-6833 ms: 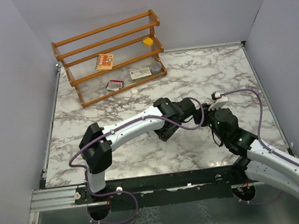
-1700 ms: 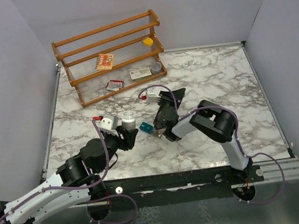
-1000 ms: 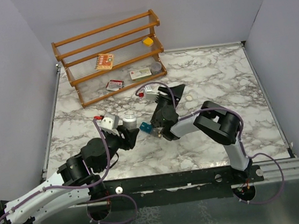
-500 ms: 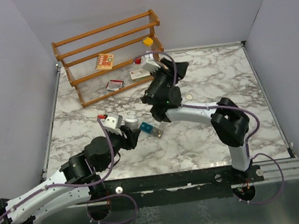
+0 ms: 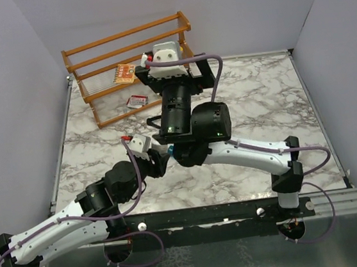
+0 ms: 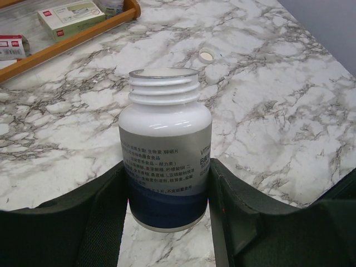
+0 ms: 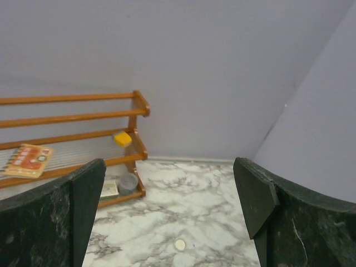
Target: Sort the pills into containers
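Left jaws clamp one uncapped bottle [image 6: 165, 161]; right jaws spread wide, empty; one cap [image 6: 207, 54] lying apart.

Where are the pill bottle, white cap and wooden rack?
pill bottle [image 6: 165, 164], left wrist view, its label.
white cap [image 6: 207, 54], left wrist view, its centre.
wooden rack [image 7: 140, 104], right wrist view, end post.

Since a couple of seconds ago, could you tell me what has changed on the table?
The right gripper rose from the containers, up and toward the rack, open and empty. The left gripper stays shut on the uncapped bottle, in the same spot.
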